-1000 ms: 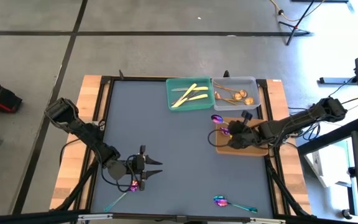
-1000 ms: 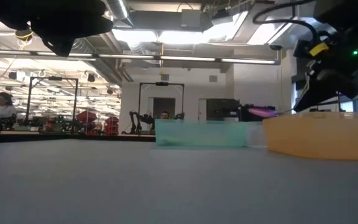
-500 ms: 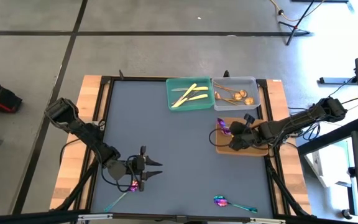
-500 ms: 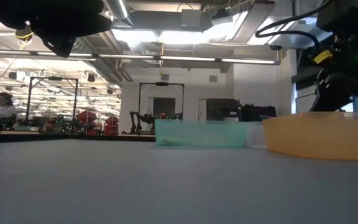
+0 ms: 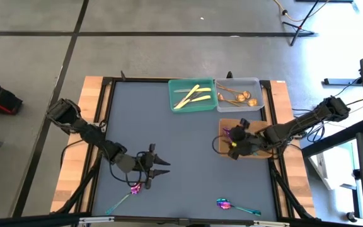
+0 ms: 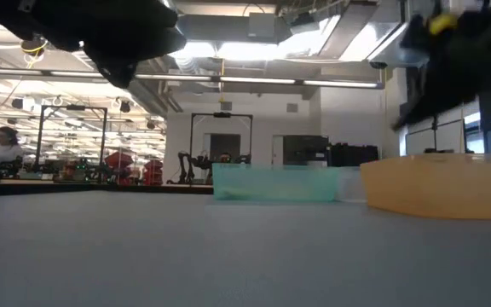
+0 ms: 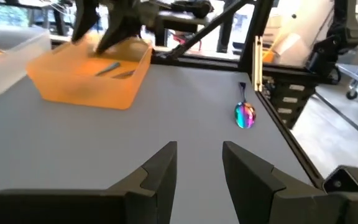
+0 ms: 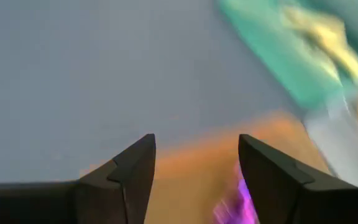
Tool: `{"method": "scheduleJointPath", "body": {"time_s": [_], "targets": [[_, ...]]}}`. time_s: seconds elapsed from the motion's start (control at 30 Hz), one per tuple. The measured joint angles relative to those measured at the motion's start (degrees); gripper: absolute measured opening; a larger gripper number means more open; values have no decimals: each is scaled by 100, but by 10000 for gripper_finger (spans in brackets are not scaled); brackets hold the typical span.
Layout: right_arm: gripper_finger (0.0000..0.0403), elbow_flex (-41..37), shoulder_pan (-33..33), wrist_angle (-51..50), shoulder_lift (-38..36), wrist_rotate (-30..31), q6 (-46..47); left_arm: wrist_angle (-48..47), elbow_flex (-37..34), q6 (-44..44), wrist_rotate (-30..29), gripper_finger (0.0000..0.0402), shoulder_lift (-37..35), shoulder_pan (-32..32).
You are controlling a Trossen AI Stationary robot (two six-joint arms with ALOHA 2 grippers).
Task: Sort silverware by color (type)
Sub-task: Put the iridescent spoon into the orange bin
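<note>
Purple spoon (image 8: 234, 200) lies beneath open, empty right tool (image 8: 194, 163).

Green tray (image 5: 192, 96), grey tray (image 5: 239, 93), orange tray (image 5: 263, 152) — iridescent purple-blue spoon (image 5: 236, 205)

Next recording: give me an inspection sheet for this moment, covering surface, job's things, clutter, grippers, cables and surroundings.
Surface: dark grey table top in a wooden frame.
Job's things: yellow-gold knives in the green tray; copper spoons in the grey tray; a purple spoon in the orange tray; two iridescent spoons loose at the near edge.
Clutter: nothing seen.
Grippers: left gripper open, above the table beside one loose spoon; right gripper open over the orange tray, holding nothing.
Cables: a cable loops beside the right gripper.
Surroundings: workshop behind the table; a person sits far off.
</note>
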Motion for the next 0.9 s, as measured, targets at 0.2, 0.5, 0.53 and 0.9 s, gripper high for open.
{"method": "scheduleJointPath", "body": {"time_s": [0.2,0.5,0.53,0.9], "targets": [[220,9,542,2697,328,202,-1639,132,10,-43,411,124,2,185],[221,11,782,6234,1400,-1017,-3511,-1263,1451,-88,518,124,224,-131],[221,11,782,6572,1522,-1314,-3722,-1669,1684,-155,439,124,262,-182],[221,367,815,10154,2957,-3482,-4374,-5120,2911,-2067,320,124,431,-804]]}}
